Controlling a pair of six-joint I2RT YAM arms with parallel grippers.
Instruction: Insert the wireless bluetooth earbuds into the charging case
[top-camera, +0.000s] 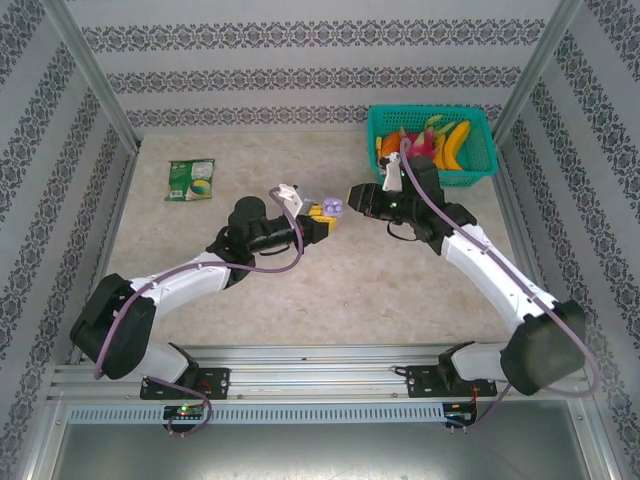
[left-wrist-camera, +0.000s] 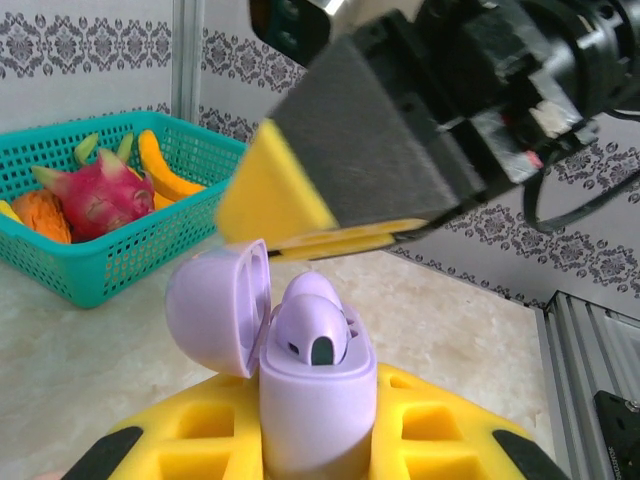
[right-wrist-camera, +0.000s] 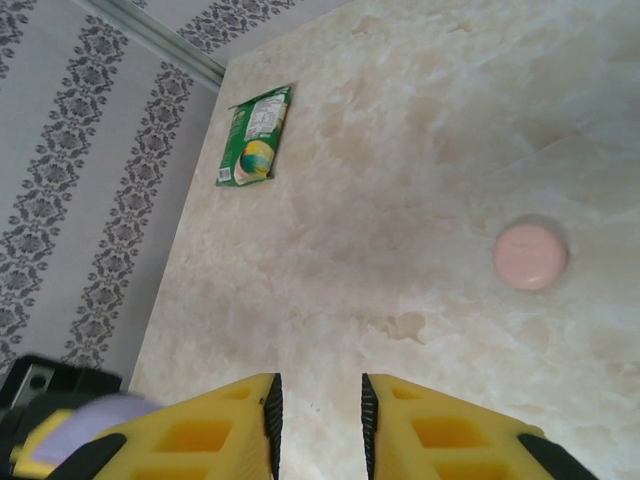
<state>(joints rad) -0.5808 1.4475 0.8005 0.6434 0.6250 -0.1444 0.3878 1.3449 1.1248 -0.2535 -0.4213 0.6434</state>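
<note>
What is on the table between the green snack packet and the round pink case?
Nothing; the right wrist view shows bare tabletop between the packet and the pink case.

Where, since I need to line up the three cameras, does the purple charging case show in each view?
Top external: purple charging case mid-picture, at the left gripper tip.
Left wrist: the case bottom centre, lid open, an earbud in it, clamped between yellow jaws.
Right wrist: blurred pale purple patch at the bottom-left corner, probably the case.
Shared landmark: the marble table under it all.
</note>
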